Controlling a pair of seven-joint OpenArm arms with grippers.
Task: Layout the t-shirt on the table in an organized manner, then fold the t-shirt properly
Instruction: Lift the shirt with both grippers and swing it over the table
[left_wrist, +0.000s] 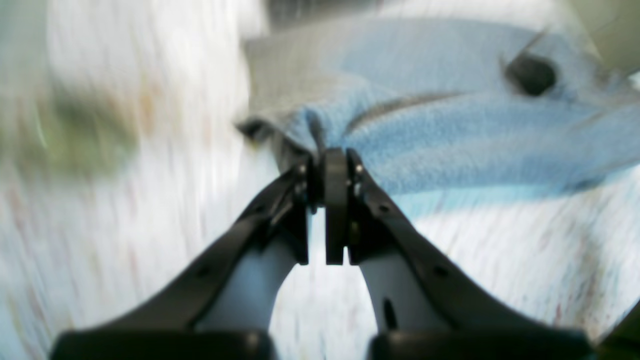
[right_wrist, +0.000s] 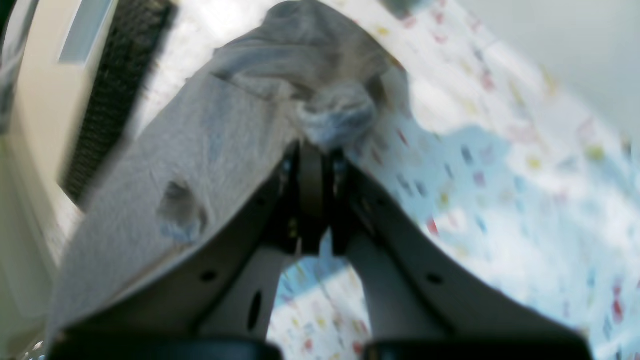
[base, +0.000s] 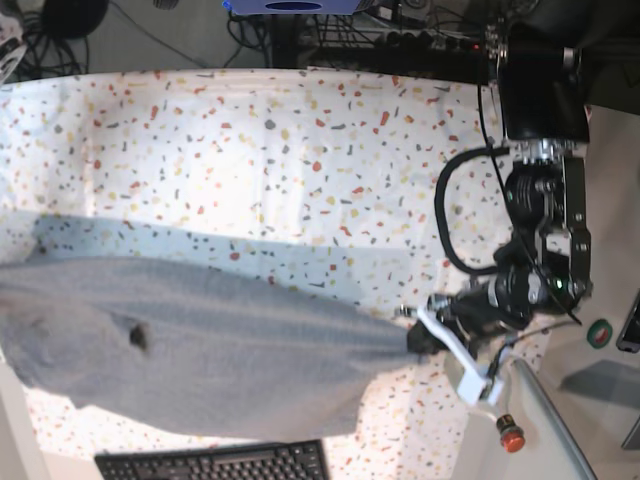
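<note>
Grey cotton bunched in both closed jaws. Left gripper clamped on 1 end of t-shirt, right gripper pinching wad at other end; right arm itself out of base view. T-shirt stretched taut between them, long axis running along near edge of table, lifted, shadow on speckled cloth behind. Keyboard just beyond near edge. Next, my guess: lower flat, keep tension.

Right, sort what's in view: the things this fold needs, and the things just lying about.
Needed:
t-shirt
table
left gripper, shut on the t-shirt
right gripper, shut on the t-shirt

Lying about:
keyboard
red button
green tape roll
cables
</note>
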